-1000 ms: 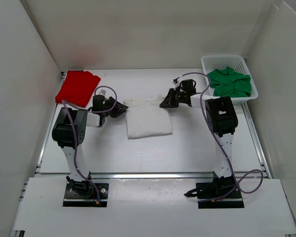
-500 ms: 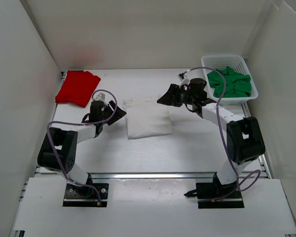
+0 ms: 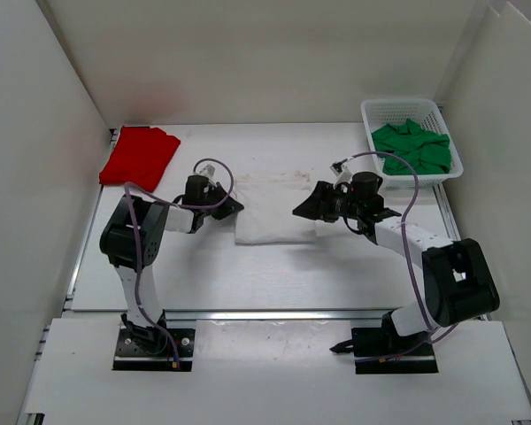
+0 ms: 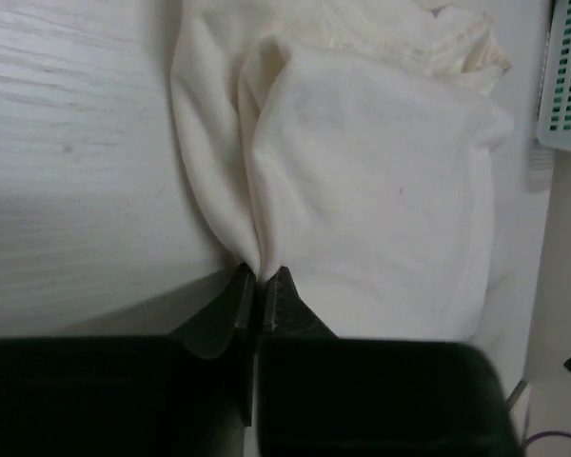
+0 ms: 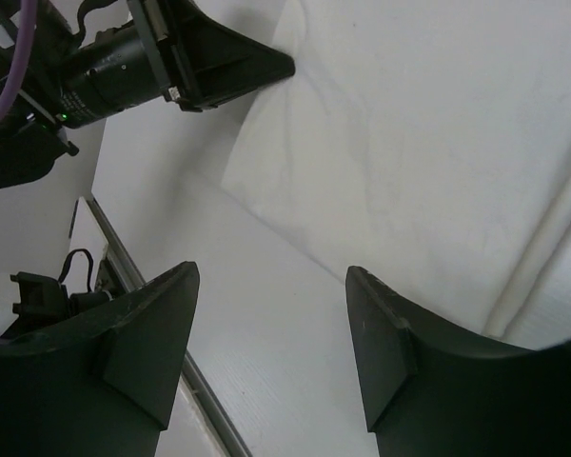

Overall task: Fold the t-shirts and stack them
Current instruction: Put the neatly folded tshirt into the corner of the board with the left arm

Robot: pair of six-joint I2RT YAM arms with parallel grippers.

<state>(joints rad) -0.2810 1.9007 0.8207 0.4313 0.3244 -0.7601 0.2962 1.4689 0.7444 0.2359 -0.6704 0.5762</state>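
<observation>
The left arm has swung in on the white t-shirt (image 3: 274, 217), which has slid slightly right, mid-desk (image 3: 203, 266). Left claw (image 4: 259, 286) pinches its left-edge fold. Right claw (image 5: 271, 281) gapes wide over the right edge (empty). Red t-shirt (image 3: 140, 157) back-left, green t-shirt (image 3: 413, 149) in basket (image 3: 407, 104).

Blk/wht arms (image 3: 126, 237), purple cables (image 3: 385, 153)

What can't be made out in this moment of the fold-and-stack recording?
Top view: the right gripper blocks its own tips; contact with the white t-shirt is unclear.
Left wrist view: the left gripper covers how many layers it pinches.
Top view: the basket wall hides the lower part of the green t-shirt.
Top view: the red t-shirt is too small to count folds.
</observation>
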